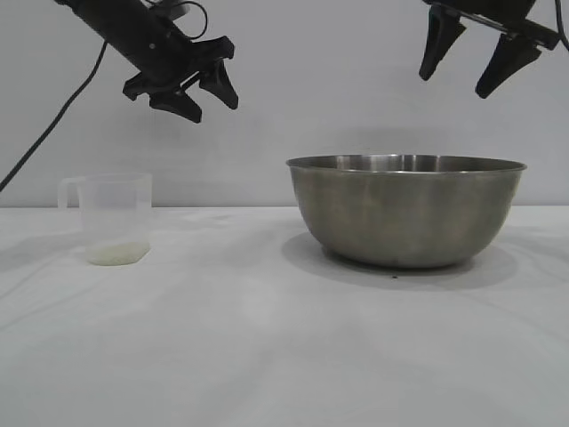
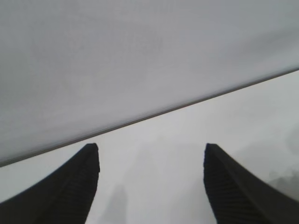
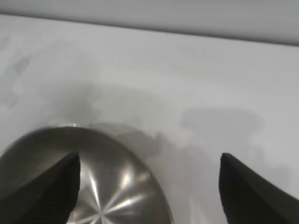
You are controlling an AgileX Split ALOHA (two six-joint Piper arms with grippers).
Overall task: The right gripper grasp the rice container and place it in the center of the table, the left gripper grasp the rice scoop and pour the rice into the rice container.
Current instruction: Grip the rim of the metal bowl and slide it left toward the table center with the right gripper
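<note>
1. My right gripper (image 1: 469,64) hangs above the rice container (image 1: 406,212), fingers spread, holding nothing.
2. My left gripper (image 1: 206,95) hovers high to the right of the rice scoop (image 1: 114,219), fingers apart, empty.
3. Rice (image 1: 116,253) lies in the scoop's bottom.
4. No writing I can read.

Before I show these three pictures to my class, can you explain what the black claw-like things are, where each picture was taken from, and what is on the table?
They are two robot arms' grippers. The front picture shows the left gripper high to the right of the rice scoop, a clear cup with a little rice inside, and the right gripper above the rice container, a steel bowl. Both stand on the white table. The other two pictures come from cameras on each wrist, looking past the fingers. Both grippers are open and hold nothing.
</note>
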